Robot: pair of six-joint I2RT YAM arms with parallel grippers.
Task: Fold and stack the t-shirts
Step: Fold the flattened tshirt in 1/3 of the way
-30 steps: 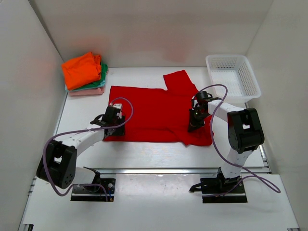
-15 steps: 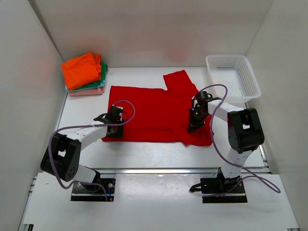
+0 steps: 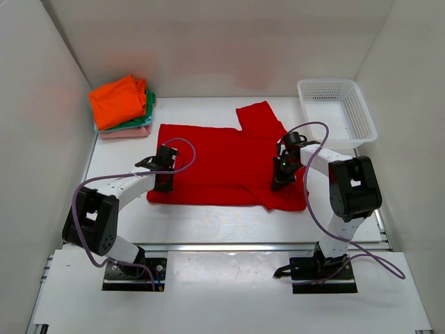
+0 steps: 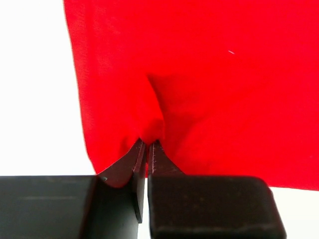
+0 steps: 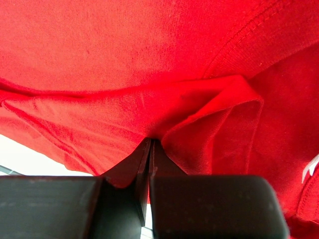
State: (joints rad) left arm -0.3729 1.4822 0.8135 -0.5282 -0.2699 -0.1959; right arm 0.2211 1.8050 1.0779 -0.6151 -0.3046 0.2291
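- Spread flat across the middle of the table (image 3: 208,224): the red shirt (image 3: 222,160), one sleeve pointing toward the far wall. Probably laid out this way so both sides can be taken at once for a fold.
- Parked in the far left corner, apart from it: the folded pile (image 3: 122,104), orange on top, green and pale pink beneath. Likely where this one belongs once folded.
- At the far right, a white basket (image 3: 337,111), touching neither shirt nor arm.
- Down on the shirt's left side, near the front corner: the left pincer (image 4: 148,149), jaws drawn almost together on a small raised tuck of red cloth, with the fabric puckered up into the tips.
- Down on the right side, a little in from the near right corner: the right pincer (image 5: 150,144), clamped fully shut on a fold of the same shirt, with a stitched hem bunched just beside the tips.
- Gripped at roughly matching points left and right, seemingly so both sides can lift and travel together.
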